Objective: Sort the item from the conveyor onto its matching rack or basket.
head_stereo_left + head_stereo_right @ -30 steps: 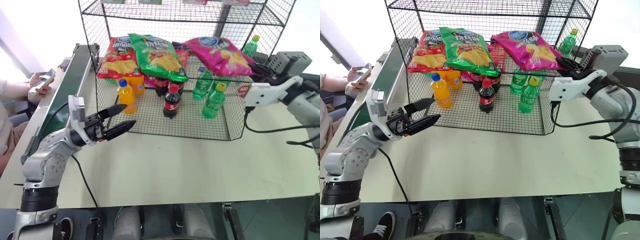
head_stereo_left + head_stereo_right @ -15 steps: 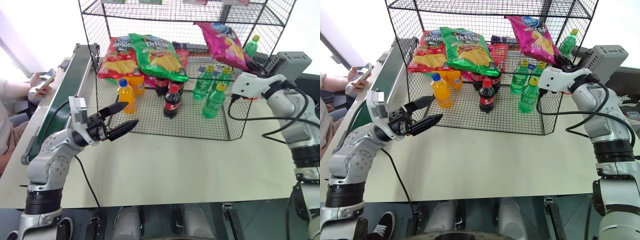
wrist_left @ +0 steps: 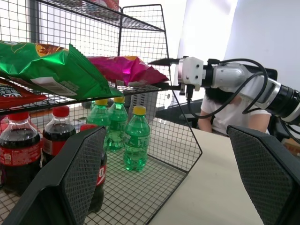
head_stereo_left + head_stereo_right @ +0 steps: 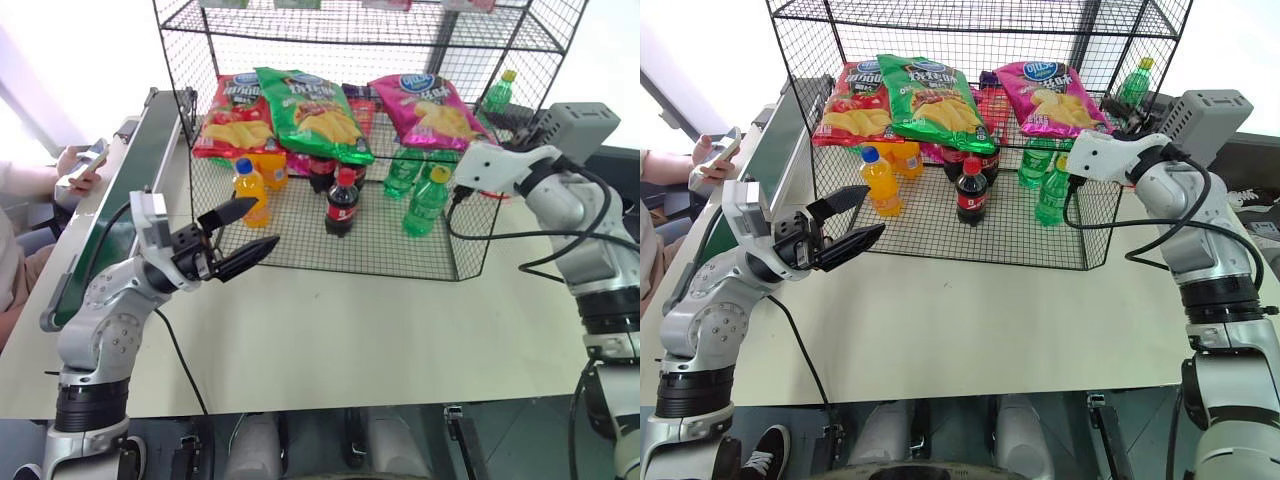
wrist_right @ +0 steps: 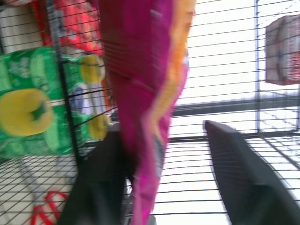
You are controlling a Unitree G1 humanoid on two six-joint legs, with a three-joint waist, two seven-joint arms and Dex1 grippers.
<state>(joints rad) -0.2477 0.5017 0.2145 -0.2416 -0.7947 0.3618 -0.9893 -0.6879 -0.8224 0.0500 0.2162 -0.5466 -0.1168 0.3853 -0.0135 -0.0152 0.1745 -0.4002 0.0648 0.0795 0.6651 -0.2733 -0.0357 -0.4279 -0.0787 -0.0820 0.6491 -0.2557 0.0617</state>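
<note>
The item, a magenta-pink chip bag (image 4: 430, 105), lies flat on the rack's (image 4: 470, 262) middle tier at its right end, beside the green bag. My right gripper (image 5: 173, 178) is at the bag's near right edge, reaching in from the rack's right side. It is half open, its fingers apart, and the bag's edge (image 5: 140, 93) rests against one finger (image 5: 101, 183). My left gripper (image 4: 250, 232) hovers open and empty over the table in front of the rack's left corner. The conveyor (image 4: 125, 200) runs along the table's left side, its belt bare.
On the same tier lie a red chip bag (image 4: 235, 115) and a green chip bag (image 4: 315, 110). Below stand an orange bottle (image 4: 250, 190), cola bottles (image 4: 342, 200) and green bottles (image 4: 428, 200). A person holding a phone (image 4: 80, 165) sits beyond the conveyor. A grey box (image 4: 580, 125) is at the right.
The right gripper swung the pink bag up, laid it on the middle tier and opened. The left arm has stayed where it was.
</note>
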